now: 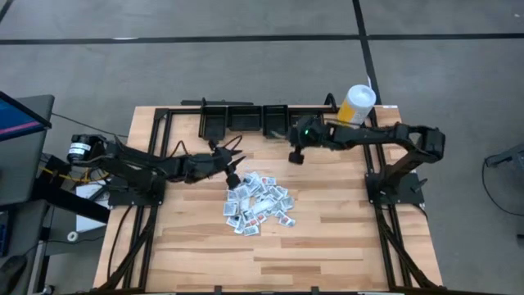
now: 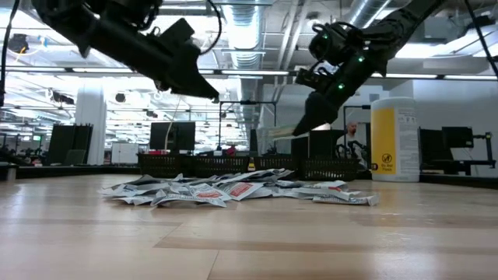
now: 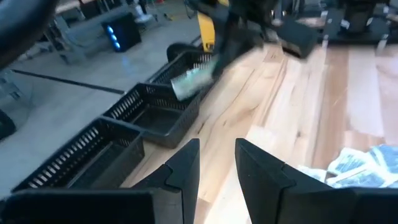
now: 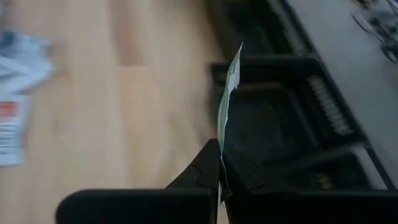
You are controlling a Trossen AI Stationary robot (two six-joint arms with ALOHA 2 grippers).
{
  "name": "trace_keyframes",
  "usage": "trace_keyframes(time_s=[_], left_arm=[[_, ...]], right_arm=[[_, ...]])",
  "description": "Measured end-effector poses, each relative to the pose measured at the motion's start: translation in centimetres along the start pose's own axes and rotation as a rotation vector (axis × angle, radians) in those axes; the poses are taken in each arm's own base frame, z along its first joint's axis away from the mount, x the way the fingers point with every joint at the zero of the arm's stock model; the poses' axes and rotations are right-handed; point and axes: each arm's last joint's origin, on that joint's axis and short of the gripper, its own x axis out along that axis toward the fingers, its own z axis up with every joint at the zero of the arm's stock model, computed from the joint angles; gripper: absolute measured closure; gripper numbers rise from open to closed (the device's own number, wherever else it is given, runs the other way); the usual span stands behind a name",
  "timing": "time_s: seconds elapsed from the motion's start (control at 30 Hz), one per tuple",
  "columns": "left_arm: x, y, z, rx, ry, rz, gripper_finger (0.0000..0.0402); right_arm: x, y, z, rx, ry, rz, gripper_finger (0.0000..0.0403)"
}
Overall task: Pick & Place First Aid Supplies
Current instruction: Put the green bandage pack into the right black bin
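Note:
The first aid packets lie in a loose pile (image 1: 258, 203) mid-table, also seen low (image 2: 233, 189). My right gripper (image 1: 295, 156) hangs above the table just in front of the black mesh trays (image 1: 246, 119), shut on one green-striped packet (image 4: 227, 87). My left gripper (image 1: 229, 164) hovers over the pile's far left corner, open and holding nothing; its two fingers (image 3: 186, 162) stand apart in the left wrist view, which also shows the right arm's packet (image 3: 194, 81) farther off. My right gripper (image 4: 219, 152) pinches the green-striped packet by one end (image 4: 222, 134) between its two fingers. The packet is lifted clear of the table and sticks out beyond the fingertips, edge-on in the wrist view. In the low view it juts out sideways (image 2: 282, 133) from the downward-slanting fingers.
A row of black mesh trays (image 3: 149, 118) lines the table's far edge. A tall white-and-yellow canister (image 1: 358, 105) stands at the far right, behind the right arm. Bare wood shows on the near half of the table (image 1: 270, 262).

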Motion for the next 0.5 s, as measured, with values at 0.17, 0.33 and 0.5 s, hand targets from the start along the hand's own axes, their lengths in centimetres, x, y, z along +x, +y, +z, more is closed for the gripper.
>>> trace_keyframes(time_s=[0.17, 0.33, 0.5], left_arm=[[1.3, 2.5, -0.4, 0.0, 0.017, -0.065, 0.0298], [2.1, 5.2, -1.7, -0.019, 0.049, -0.122, 0.0298], [2.3, 7.1, -2.9, -0.046, 0.075, -0.117, 0.0298]], right_arm=[[-0.7, -3.4, -1.3, 0.062, 0.059, -0.071, 0.0403], [-0.7, -6.2, -3.0, 0.136, 0.116, -0.101, 0.0403], [0.1, -7.7, -4.6, 0.203, 0.116, 0.016, 0.0403]])
